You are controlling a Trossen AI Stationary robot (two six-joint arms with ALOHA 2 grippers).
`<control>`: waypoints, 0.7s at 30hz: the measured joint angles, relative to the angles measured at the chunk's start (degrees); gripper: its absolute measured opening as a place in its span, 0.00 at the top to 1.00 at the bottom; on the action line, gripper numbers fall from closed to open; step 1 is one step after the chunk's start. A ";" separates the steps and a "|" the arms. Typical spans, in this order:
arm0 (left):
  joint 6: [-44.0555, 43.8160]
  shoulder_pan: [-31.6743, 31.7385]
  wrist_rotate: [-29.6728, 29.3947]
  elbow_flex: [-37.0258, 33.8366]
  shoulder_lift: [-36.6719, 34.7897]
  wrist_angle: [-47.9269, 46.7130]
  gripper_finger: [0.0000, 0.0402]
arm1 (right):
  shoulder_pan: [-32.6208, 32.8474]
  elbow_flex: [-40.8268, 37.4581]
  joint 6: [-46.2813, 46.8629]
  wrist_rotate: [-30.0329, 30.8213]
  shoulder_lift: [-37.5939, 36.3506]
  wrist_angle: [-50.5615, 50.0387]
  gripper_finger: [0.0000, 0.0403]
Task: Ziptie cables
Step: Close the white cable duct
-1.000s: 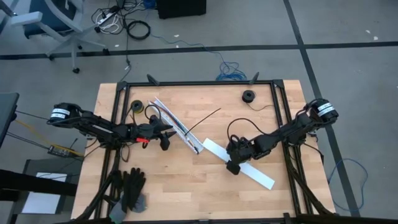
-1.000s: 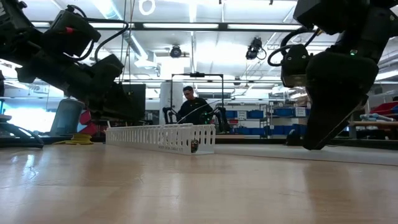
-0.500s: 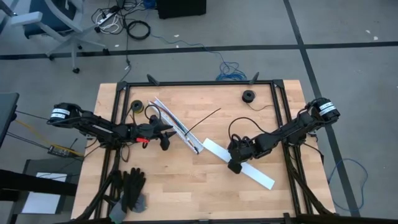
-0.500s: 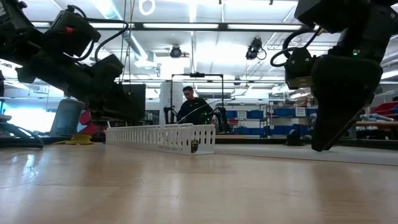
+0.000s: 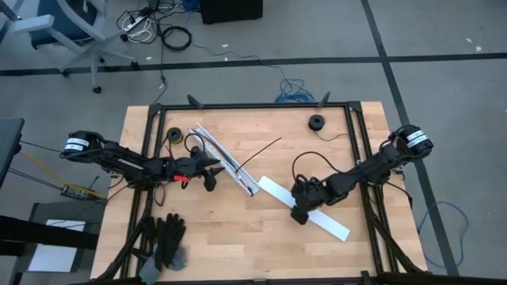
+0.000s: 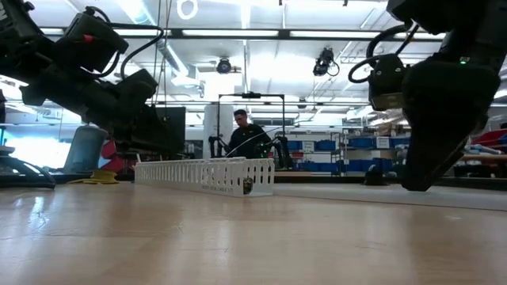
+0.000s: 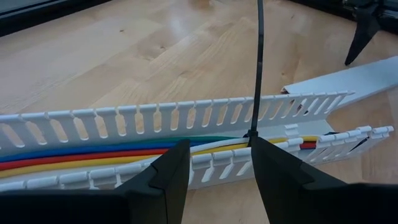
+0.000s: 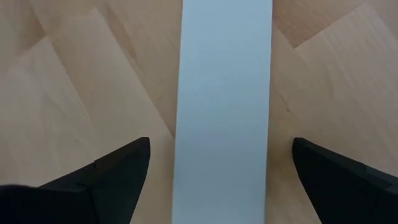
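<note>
Cables (image 7: 124, 157) lie in the channel (image 7: 155, 118), zip tie (image 7: 259, 68) around them. Left pincer (image 7: 214, 163) part-open beside it, grasping nothing. Right pincer (image 8: 221, 180) released, straddling the lid (image 8: 224, 93); risk: a skewed closure could slide it off-line.

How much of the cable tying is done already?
Done: the colored cables lie inside the white slotted channel, and a black zip tie is around them, its tail sticking up. In hand: the left end effector sits at the channel; the open right end effector straddles the flat white cover strip. Left: probably fitting that cover.
</note>
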 joint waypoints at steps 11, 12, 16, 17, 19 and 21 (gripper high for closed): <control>0.00 0.00 0.00 0.00 0.00 -0.08 0.63 | 1.43 0.59 -4.50 4.06 5.89 -0.57 0.07; 0.00 0.02 0.00 0.00 0.00 -0.09 0.63 | 1.77 0.59 -4.04 5.24 6.03 -0.57 0.07; 0.00 0.02 0.00 0.00 0.02 -0.13 0.63 | 4.10 0.22 -3.02 11.83 6.08 0.72 0.07; 0.00 0.02 0.00 0.00 0.04 -0.10 0.63 | 4.61 0.16 -2.99 13.19 6.13 0.96 0.07; 0.00 0.01 0.00 0.00 0.04 -0.03 0.63 | 4.87 0.20 -2.43 13.81 6.94 1.21 0.08; 0.00 0.01 0.00 -0.01 0.04 -0.05 0.63 | 4.91 0.35 -1.31 14.29 8.13 1.24 0.08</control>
